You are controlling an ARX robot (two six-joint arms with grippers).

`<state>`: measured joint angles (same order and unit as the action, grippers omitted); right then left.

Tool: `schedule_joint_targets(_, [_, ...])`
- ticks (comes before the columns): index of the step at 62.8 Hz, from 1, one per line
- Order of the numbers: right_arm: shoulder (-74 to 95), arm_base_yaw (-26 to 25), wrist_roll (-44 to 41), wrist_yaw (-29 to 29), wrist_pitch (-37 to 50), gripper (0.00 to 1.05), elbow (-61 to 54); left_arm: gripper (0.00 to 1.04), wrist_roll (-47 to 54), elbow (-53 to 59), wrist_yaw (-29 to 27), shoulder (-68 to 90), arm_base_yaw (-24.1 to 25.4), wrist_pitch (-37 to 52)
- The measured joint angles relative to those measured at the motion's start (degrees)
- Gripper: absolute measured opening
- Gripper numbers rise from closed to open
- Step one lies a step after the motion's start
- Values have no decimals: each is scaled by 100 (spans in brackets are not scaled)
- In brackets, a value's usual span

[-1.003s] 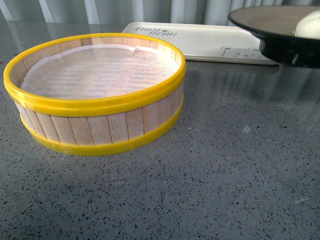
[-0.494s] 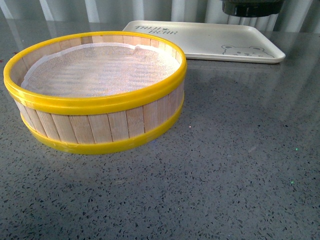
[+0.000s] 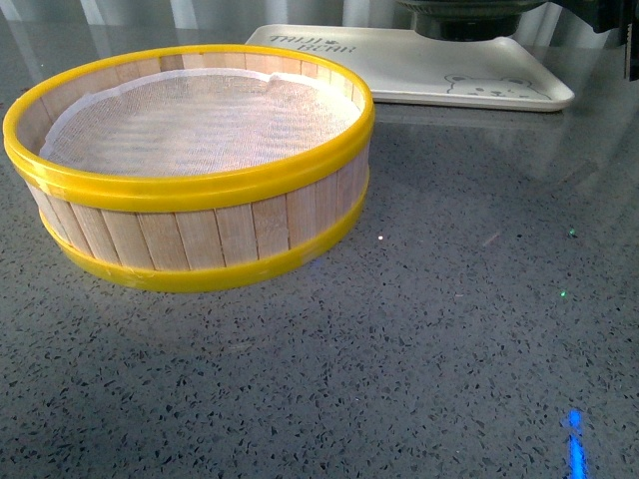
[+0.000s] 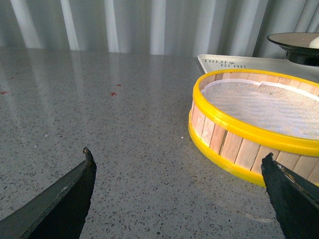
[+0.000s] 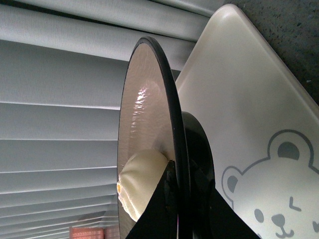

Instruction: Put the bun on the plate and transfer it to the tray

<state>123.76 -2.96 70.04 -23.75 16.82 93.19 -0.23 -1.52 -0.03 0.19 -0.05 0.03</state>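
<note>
My right gripper (image 5: 177, 181) is shut on the rim of the black-rimmed plate (image 5: 149, 99) and holds it in the air above the cream tray (image 5: 249, 109) with the bear drawing. The white bun (image 5: 139, 186) sits on the plate right by the fingers. In the front view only the plate's black underside (image 3: 464, 20) shows at the top edge, over the tray (image 3: 399, 70). My left gripper (image 4: 179, 169) is open and empty, low over the grey counter beside the steamer basket. The plate (image 4: 294, 42) also shows far off in the left wrist view.
A round wooden steamer basket (image 3: 190, 160) with yellow rims and a white cloth liner stands on the speckled grey counter (image 3: 429, 329), just in front of the tray. It is also in the left wrist view (image 4: 254, 119). Pale blinds close off the back.
The plate has moved left from the front view's upper right and now hangs over the tray's middle. The bun has left the front view. The basket stays put.
</note>
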Motion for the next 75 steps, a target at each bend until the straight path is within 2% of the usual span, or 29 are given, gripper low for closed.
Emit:
schedule_joint_targets(38, [236,153,221,-15,138,2,-190,98,0,0,0,0,0,0])
schedule_joint_targets(75, [236,61,216,57,-13,2,-271,98,0,0,-2,0,0,0])
